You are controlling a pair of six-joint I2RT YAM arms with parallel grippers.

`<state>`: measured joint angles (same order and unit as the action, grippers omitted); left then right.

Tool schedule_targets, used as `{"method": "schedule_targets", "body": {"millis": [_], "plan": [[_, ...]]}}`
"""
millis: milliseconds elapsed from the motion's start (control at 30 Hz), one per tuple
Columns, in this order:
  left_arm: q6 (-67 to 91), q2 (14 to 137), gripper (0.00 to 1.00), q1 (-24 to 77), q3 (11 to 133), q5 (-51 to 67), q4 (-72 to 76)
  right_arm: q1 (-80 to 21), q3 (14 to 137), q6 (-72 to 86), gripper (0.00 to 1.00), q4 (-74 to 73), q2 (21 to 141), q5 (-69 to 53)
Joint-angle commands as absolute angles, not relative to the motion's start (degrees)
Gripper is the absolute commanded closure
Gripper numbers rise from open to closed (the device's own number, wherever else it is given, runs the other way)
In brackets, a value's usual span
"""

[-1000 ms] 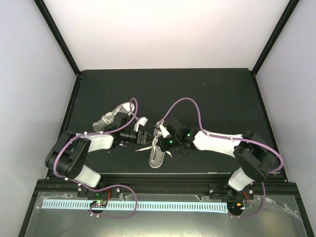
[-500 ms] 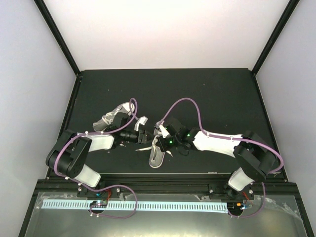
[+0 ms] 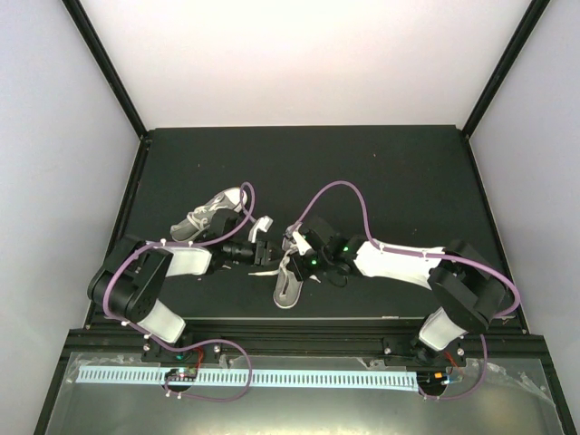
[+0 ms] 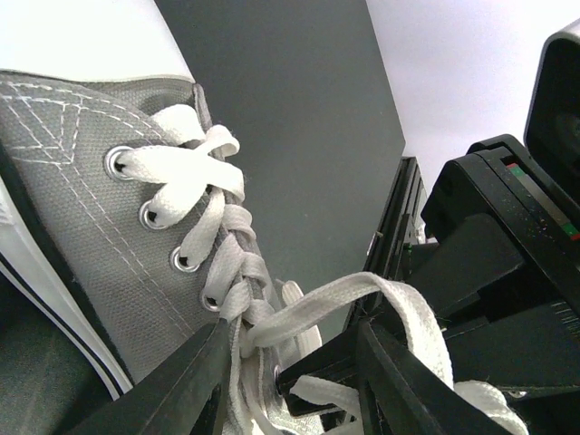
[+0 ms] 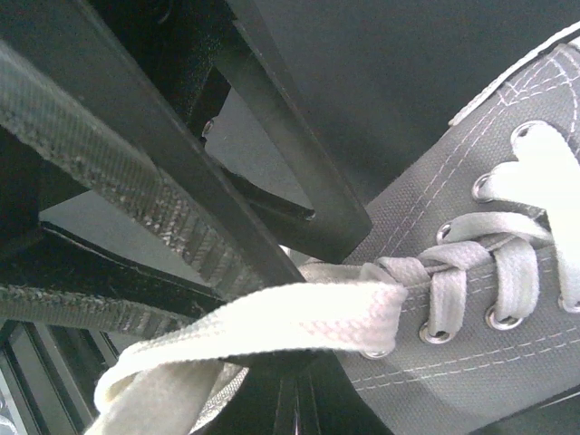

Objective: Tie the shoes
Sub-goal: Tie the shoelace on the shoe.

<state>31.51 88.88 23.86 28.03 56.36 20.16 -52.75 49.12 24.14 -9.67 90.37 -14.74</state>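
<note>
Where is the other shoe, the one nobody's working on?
In the top view, the other shoe lies on the left of the table, just beyond the left arm.

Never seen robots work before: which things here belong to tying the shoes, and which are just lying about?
For the job: near shoe; white lace; far shoe; left gripper; right gripper.
Just there: black table; purple cables; white slotted strip.
</note>
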Motion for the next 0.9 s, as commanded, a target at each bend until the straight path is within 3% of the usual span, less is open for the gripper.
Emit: {"method": "schedule_targets", "body": {"millis": [0, 467, 733, 867], "plan": [[29.9, 88.5, 0.6, 25.5, 26.2, 59.5, 19.4, -52.9, 49.6, 24.2, 0.98, -6.5, 89.7, -13.5], [29.4, 86.5, 0.8, 25.9, 24.5, 61.8, 19.4, -52.9, 50.4, 24.3, 0.98, -6.9, 90.1, -12.7], [30.0, 85.2, 0.98, 26.1, 24.5, 62.0, 20.0, -52.9, 49.7, 24.5, 0.98, -7.0, 88.2, -10.4], [30.5, 83.4, 0.98, 26.1, 24.3, 60.1, 19.8, -52.9, 48.6, 24.7, 0.98, -6.9, 86.4, -8.4]]}}
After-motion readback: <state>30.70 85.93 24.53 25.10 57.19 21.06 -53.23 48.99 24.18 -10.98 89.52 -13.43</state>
